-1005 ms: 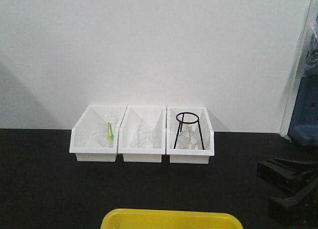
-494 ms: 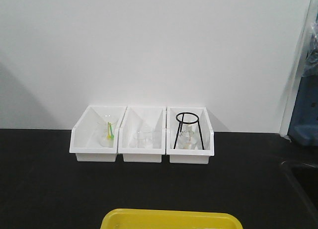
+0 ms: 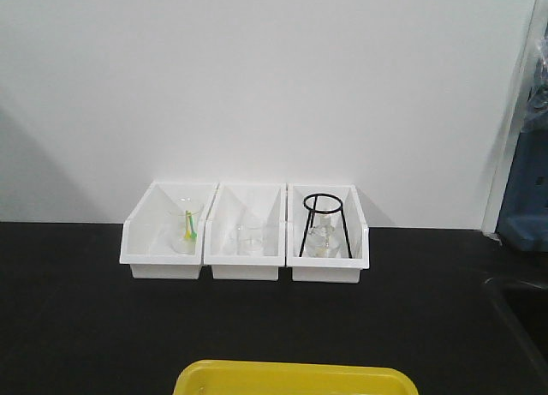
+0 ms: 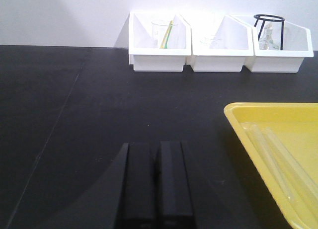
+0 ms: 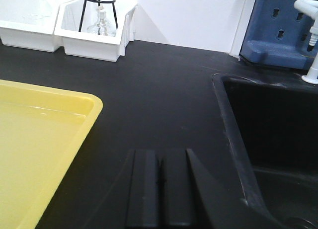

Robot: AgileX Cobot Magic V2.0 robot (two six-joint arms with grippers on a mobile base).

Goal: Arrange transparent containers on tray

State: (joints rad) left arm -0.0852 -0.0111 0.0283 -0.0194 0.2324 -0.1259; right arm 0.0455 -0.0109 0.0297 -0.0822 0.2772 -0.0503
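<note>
The yellow tray (image 4: 232, 111) lies on the black bench, to the right of my left gripper (image 4: 156, 145). Two transparent containers, thin clear tubes (image 4: 269, 158) (image 4: 292, 158), lie side by side inside it, slanting away from me. My left gripper is shut and holds nothing, low over the bench a short way left of the tray. My right gripper (image 5: 160, 152) is also shut and bare, just right of the tray's rim (image 5: 95, 108). In the front view only the tray's far edge (image 3: 293, 372) shows, and neither gripper is in it.
Three white open-front bins (image 3: 247, 260) stand in a row against the back wall, holding glassware and a black ring stand (image 3: 324, 224). A sunken black sink (image 5: 271, 134) lies right of my right gripper, with a blue rack (image 5: 280, 30) behind it.
A second ago the right arm's black links showed at the lower right of the front view. They have drawn back out of that view. Nothing else has moved.
</note>
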